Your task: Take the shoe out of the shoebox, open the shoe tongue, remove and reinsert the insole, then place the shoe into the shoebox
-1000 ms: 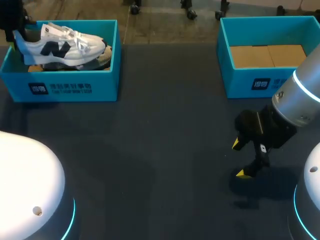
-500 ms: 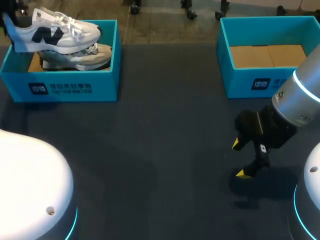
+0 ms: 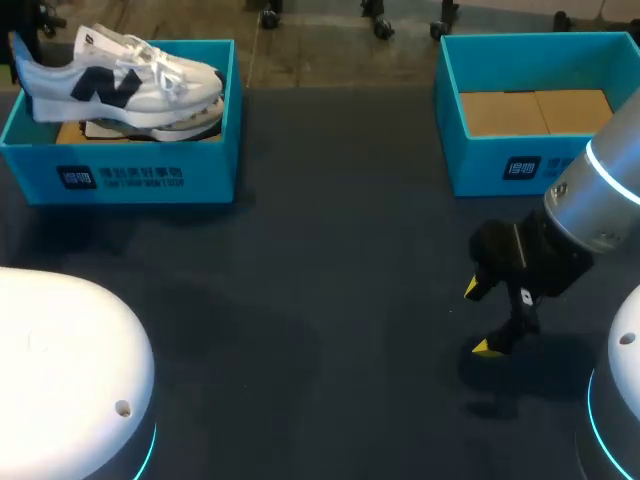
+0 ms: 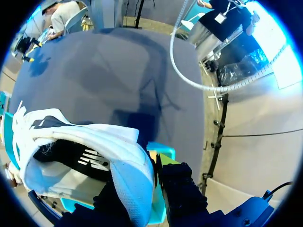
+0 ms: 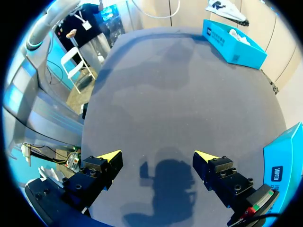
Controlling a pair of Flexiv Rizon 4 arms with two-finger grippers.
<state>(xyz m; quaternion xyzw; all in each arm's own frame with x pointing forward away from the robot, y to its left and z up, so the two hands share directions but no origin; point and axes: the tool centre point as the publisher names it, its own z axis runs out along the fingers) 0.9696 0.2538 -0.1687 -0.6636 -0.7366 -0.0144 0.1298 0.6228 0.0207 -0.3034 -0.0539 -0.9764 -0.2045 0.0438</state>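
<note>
Two shoeboxes stand along the table's far edge, and the work is at the left shoebox (image 3: 120,170). One white shoe (image 3: 120,80) with a dark side mark hangs above that box. Its heel points far left, its toe points right, and its sole is roughly level just over a second shoe (image 3: 185,122) lying inside.

The left jaws are pinching the white shoe at the heel. In the left wrist view the pale blue heel tab (image 4: 135,189) sits between two dark fingers (image 4: 182,189), one on each side. One yellow tip is hidden behind the shoe, so the bite is probably on the heel collar. Gripping there leaves the laces (image 3: 160,70) and the opening free, which suits the insole work to come.

I judge the first step about half done, since the shoe is lifted but not yet set on the table (image 3: 330,250).

The right jaws on the right arm (image 3: 600,200) are spread wide and holding nothing. They hover low over bare table at the near right, well apart from the shoe. That seems a sensible waiting place.

The right shoebox (image 3: 450,120), at the far right, holds only a cardboard liner (image 3: 535,110).
</note>
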